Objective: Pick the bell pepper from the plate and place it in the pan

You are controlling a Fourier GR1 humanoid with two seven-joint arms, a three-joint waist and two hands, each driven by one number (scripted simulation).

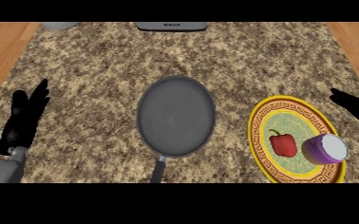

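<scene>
A red bell pepper [283, 143] lies on a yellow-rimmed patterned plate [265, 116] at the right front of the counter. A grey pan [175, 116] sits in the middle, its handle pointing toward me, with nothing in it. My left hand [24, 116] rests open at the left edge, fingers up, far from the pan. Only the fingertips of my right hand [345, 102] show at the right edge, just beyond the plate's upper right rim, touching nothing.
A purple cup [324, 149] lies on the plate right of the pepper. A grey appliance [172, 26] and a grey bowl [60, 25] stand at the counter's far edge. Wooden floor shows past both side edges.
</scene>
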